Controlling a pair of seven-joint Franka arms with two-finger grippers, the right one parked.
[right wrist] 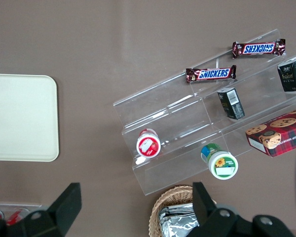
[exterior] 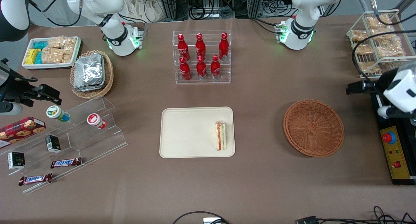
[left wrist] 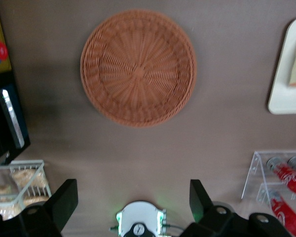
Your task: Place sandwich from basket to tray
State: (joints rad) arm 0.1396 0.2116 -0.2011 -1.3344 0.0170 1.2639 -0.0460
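Sandwich (exterior: 220, 135) lay on the tray (exterior: 182, 133), close to the rim on the working arm's side, standing on its edge with the red and green filling stripes facing up. Basket (exterior: 313, 128) sat empty on the tabletop (exterior: 260, 185), well apart from the tray, toward the working arm's end. Placement looked done, judging from that.

The gripper (left wrist: 133, 205) hung high above the tabletop, over the strip between the basket and the arm's base, with its fingers (left wrist: 64, 200) spread wide and nothing between them. Step in hand read as retreat. To do it well, I'd say keep the arm high and away from the wire rack of snack bags (exterior: 378, 39) and the control box with the red button (exterior: 395, 152), both near that end. No need to go back to the tray; the sandwich was fully inside the rim, though close to it, so any nudge could push it against the edge.

The tabletop was covered in a brown cloth, flat and matte. Around the room: an acrylic rack of red cola bottles (exterior: 201, 56) farther from the front camera than the tray, a lighter wicker basket with foil packets (exterior: 91, 73), a white bin of snacks (exterior: 52, 52), and a clear stepped display (exterior: 81, 133) with Snickers bars (exterior: 66, 162), cups and small boxes toward the parked arm's end. Cables ran along the table's edge.
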